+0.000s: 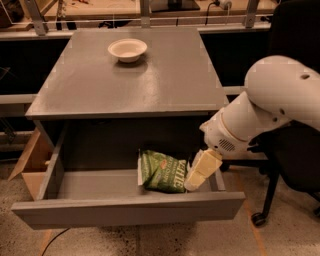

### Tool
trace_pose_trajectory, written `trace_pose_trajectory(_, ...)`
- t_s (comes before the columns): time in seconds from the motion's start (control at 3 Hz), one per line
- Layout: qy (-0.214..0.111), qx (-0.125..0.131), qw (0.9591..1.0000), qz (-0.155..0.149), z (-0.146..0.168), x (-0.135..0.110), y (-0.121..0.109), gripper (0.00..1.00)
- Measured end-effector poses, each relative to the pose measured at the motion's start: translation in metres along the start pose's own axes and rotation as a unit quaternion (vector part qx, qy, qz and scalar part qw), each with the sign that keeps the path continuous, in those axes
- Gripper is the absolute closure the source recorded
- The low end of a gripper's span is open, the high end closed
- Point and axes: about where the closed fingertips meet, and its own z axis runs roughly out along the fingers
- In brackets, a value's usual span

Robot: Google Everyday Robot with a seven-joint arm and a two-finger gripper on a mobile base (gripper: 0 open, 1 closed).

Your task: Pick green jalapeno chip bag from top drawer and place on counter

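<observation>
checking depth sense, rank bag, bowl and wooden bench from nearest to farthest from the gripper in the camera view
The gripper is low at the right end of the drawer.
1. bag: in the drawer, just left of the gripper.
2. bowl: at the back of the counter, up and left.
3. wooden bench: behind the counter.
</observation>
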Motion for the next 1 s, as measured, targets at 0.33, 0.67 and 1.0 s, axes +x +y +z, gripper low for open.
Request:
trace_pose_trajectory(0.33,-0.041,-0.006,0.9990,0.015,0.042,-0.013,-0.015,0.00)
trace_pose_trajectory(0.67,-0.056,-0.001,0.9982,0.023,0.075,-0.027,-0.029,0.00)
trace_pose_trajectory(1.0,-0.042,-0.007,0.9987,0.028,0.115,-0.032,-0.039,0.00)
